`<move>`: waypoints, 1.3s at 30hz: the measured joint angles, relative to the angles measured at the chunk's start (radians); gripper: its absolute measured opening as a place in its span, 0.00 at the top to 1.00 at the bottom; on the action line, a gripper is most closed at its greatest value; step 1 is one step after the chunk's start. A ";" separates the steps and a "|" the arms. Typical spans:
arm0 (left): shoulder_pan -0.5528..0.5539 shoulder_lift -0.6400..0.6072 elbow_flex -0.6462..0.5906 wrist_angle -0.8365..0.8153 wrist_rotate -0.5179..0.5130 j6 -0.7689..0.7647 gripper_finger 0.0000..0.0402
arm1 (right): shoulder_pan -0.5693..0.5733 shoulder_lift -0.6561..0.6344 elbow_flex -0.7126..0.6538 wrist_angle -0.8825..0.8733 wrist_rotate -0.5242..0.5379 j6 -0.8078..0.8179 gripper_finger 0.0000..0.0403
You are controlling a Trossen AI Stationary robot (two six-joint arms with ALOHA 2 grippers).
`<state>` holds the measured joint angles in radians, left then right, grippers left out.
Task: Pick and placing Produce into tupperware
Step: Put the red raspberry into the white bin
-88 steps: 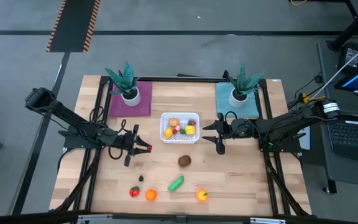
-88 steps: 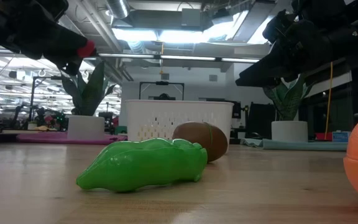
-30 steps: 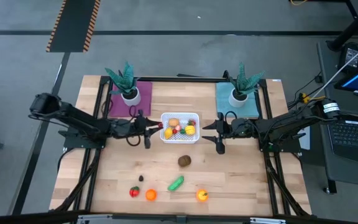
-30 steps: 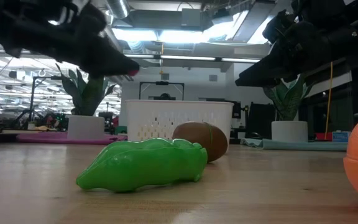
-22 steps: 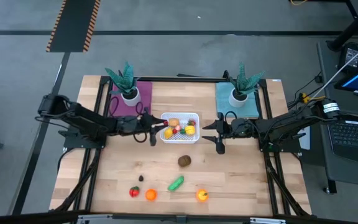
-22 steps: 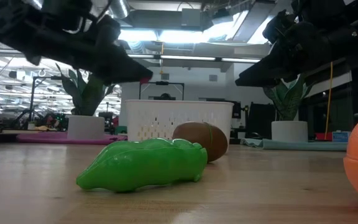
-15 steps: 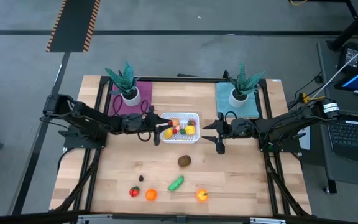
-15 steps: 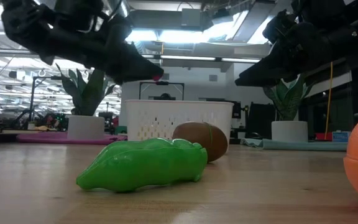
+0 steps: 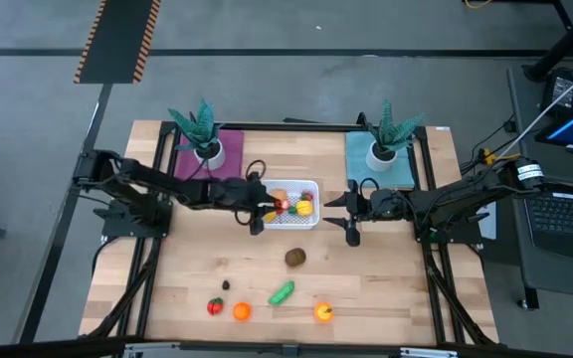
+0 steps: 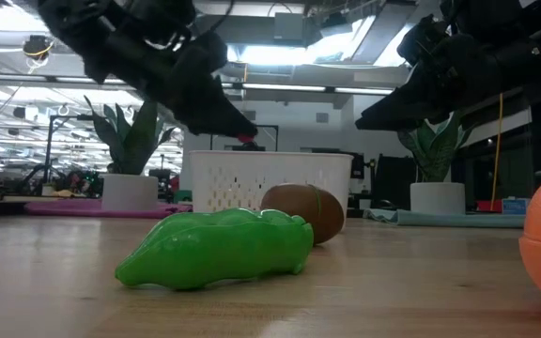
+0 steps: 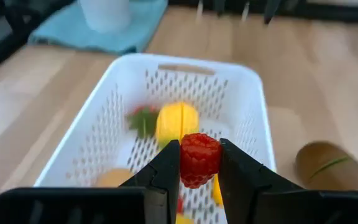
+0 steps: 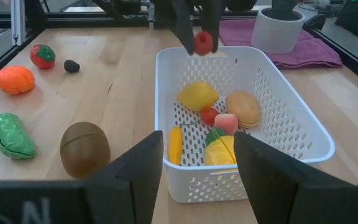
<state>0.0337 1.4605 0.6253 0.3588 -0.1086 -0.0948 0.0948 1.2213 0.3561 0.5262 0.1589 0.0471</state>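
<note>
My left gripper (image 9: pixel 265 210) hangs over the left end of the white tupperware basket (image 9: pixel 306 221), shut on a small red berry (image 11: pixel 199 159). The right wrist view shows that berry (image 12: pixel 203 42) above the basket's far rim. Inside the basket (image 12: pixel 291 134) lie several yellow, orange, red and tan produce pieces. My right gripper (image 9: pixel 351 215) is open and waits just right of the basket. A brown kiwi (image 9: pixel 294 258), a green piece (image 9: pixel 283 293), an orange (image 9: pixel 241 311), a red tomato (image 9: pixel 215 306) and a yellow-orange piece (image 9: pixel 322 312) rest on the table. My left gripper pinches the red berry by its two sides (image 11: pixel 184 163) between the two fingertips (image 11: pixel 166 171). The fingers slant down from the table's left. The berry is lifted clear, above the basket's left end.
Two potted plants stand on mats at the far side, one on purple (image 9: pixel 207 159) and one on teal (image 9: pixel 378 161). A small dark piece (image 9: pixel 225 284) lies near the tomato. The brown kiwi lies between the basket and the near row of produce.
My left gripper has carried the red berry toward the table's right, from left of the basket to over its left end, and it has tipped its fingers downward. It stayed shut on the berry. The right arm and the produce on the table kept still.
</note>
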 joint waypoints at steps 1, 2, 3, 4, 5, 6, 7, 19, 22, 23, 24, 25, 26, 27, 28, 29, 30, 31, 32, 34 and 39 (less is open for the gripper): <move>0.002 0.000 0.019 -0.045 0.000 0.000 0.81 | 0.000 0.000 0.000 0.000 0.000 0.000 0.50; 0.005 0.000 0.038 -0.081 0.000 0.000 0.81 | 0.000 0.000 0.000 0.000 0.000 -0.001 0.50; 0.007 0.000 0.054 -0.113 0.004 0.001 0.81 | 0.000 0.000 0.000 0.000 0.000 -0.001 0.50; 0.010 0.000 0.068 -0.142 0.013 0.005 0.81 | 0.000 0.000 0.000 0.000 0.000 -0.001 0.50; 0.015 0.000 0.081 -0.168 0.032 0.011 0.81 | 0.000 0.000 0.000 0.000 0.000 -0.001 0.50; 0.020 0.000 0.094 -0.192 0.058 0.017 0.81 | 0.000 0.000 0.000 0.000 0.000 -0.001 0.50; 0.025 0.000 0.107 -0.212 0.082 0.019 0.81 | 0.000 0.000 0.000 0.000 0.000 -0.001 0.50; 0.053 0.000 0.164 -0.355 0.123 0.019 0.81 | 0.000 0.000 0.000 0.000 0.000 -0.006 0.50; 0.053 0.000 0.164 -0.355 0.123 0.019 0.81 | 0.000 0.000 0.000 0.000 0.000 -0.007 0.50; 0.053 0.000 0.164 -0.355 0.123 0.019 0.81 | 0.000 0.000 0.000 0.000 0.000 -0.006 0.50; 0.053 0.000 0.164 -0.355 0.123 0.019 0.81 | 0.000 0.000 0.000 0.000 0.000 -0.007 0.50; 0.053 0.000 0.164 -0.355 0.123 0.019 0.81 | 0.000 0.000 0.000 0.000 0.000 -0.007 0.50; 0.053 0.000 0.164 -0.355 0.123 0.019 0.81 | 0.000 0.000 0.000 0.000 0.000 -0.007 0.50; 0.053 0.000 0.164 -0.355 0.123 0.019 0.81 | 0.000 0.000 0.000 0.000 0.000 -0.007 0.50; 0.053 0.003 0.164 -0.352 0.123 0.019 0.81 | 0.000 0.000 0.000 0.000 0.000 -0.007 0.50; 0.053 0.010 0.164 -0.343 0.123 0.019 0.81 | 0.000 0.000 0.000 0.000 0.000 -0.007 0.50; 0.053 0.017 0.164 -0.340 0.123 0.020 0.81 | 0.000 0.000 0.000 0.000 0.000 -0.007 0.50; 0.053 0.026 0.164 -0.338 0.123 0.020 0.81 | 0.000 0.000 0.000 0.000 0.000 -0.007 0.50; 0.053 0.039 0.164 -0.324 0.123 0.020 0.81 | 0.000 0.000 0.000 0.000 0.000 -0.007 0.50; 0.053 0.072 0.164 -0.306 0.127 0.020 0.80 | 0.000 0.000 0.000 0.000 0.000 -0.007 0.50; 0.053 0.139 0.164 -0.289 0.130 0.020 0.81 | 0.000 0.000 0.000 0.000 0.000 -0.006 0.50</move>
<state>0.0868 1.5997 0.7895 0.0701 0.0212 -0.0750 0.0946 1.2213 0.3561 0.5259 0.1585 0.0414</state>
